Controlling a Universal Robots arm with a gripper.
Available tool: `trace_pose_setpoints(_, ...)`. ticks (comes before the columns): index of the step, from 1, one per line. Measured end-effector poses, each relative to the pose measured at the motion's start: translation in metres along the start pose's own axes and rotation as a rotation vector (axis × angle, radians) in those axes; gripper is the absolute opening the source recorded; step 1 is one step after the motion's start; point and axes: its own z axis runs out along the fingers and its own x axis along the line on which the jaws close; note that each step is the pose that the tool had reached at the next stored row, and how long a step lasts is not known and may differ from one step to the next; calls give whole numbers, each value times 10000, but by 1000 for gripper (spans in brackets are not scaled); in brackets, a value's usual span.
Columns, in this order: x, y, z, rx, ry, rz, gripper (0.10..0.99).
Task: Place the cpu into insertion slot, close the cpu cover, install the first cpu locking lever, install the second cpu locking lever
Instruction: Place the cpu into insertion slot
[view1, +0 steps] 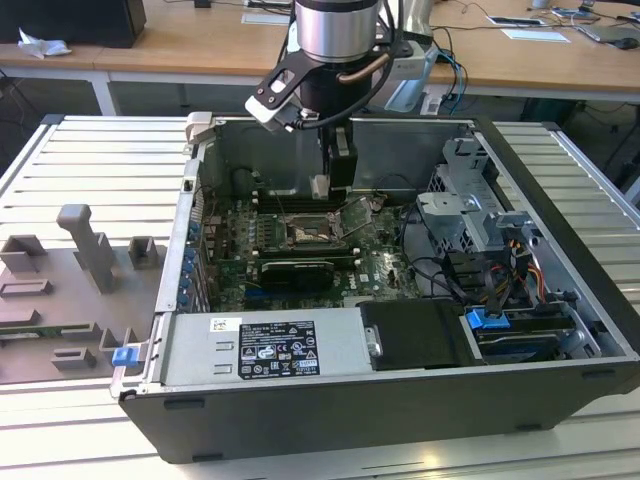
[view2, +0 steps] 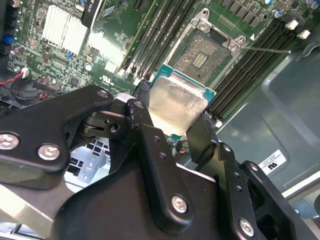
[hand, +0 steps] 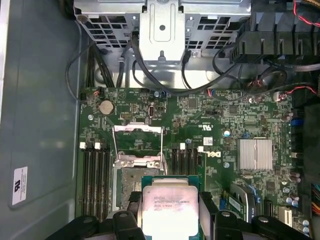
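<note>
My gripper (view2: 172, 117) is shut on the cpu (view2: 175, 102), a square chip with a silver metal top and a green edge, gripped by two opposite sides. In the exterior view the gripper (view1: 328, 185) hangs inside the open computer case, just above the motherboard. The insertion slot (hand: 134, 187) lies open right beside the held cpu (hand: 169, 205), its dark contact field (view2: 202, 56) bare. The cpu cover (hand: 137, 142) stands flipped back from the slot on its hinge. A thin wire locking lever (view2: 265, 49) sticks out beside the slot, raised.
Long black memory slots (hand: 96, 177) flank the socket on both sides. A black graphics card (view1: 295, 270) lies in front of the socket, a power supply (view1: 260, 345) beyond it. The drive cage (view1: 470, 205) and cables fill the exterior view's right. Grey fixtures (view1: 90, 260) stand outside the case.
</note>
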Motion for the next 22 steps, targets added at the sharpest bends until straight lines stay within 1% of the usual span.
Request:
trace_pose_setpoints(8,-1,-1,16,-13,-3,-1,537)
trace_pose_setpoints(14,-2,-6,61,-27,-2,-1,537)
trace_pose_setpoints(22,-3,-8,91,-27,-1,-1,537)
